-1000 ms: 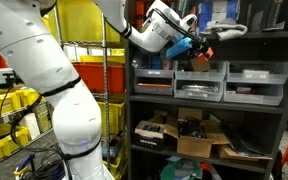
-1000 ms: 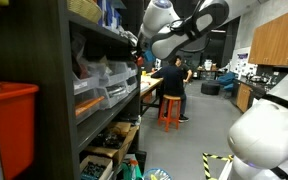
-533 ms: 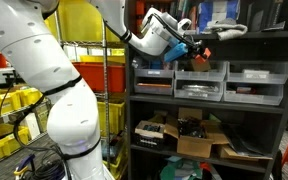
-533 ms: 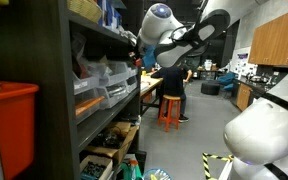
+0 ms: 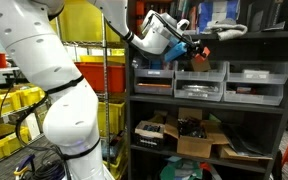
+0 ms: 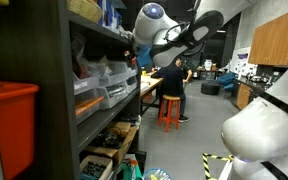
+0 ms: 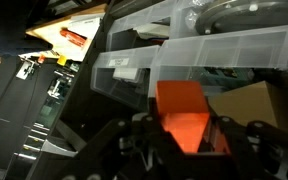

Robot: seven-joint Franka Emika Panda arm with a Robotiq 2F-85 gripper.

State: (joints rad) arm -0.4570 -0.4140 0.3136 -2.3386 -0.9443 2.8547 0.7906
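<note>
The gripper [image 7: 189, 138] is pinched onto an orange block [image 7: 184, 108], a smooth piece with flat faces and sharp corners, its lower part sunk between the dark fingers [image 7: 134, 140]. In an exterior view the gripper [image 5: 197, 48] hangs at the front edge of the upper shelf of a black metal rack [image 5: 131, 120], and the block is just in front of the row of clear drawers [image 5: 199, 82].

In the wrist view the clear drawers [image 7: 214, 55] fill the space behind the block. They are frosted plastic with ribbed fronts, and their contents are too blurred to name. A tan cardboard flap [image 7: 256, 100] lies just beside the block.

On the rack's lower shelf sits an open cardboard box [image 5: 199, 145] among dark clutter. Beside the rack's outer post stand a red bin [image 5: 94, 72] and yellow crates [image 5: 9, 105], both of glossy plastic. Along the aisle, well apart from the arm, a person [image 6: 171, 75] sits on an orange stool [image 6: 170, 110].
</note>
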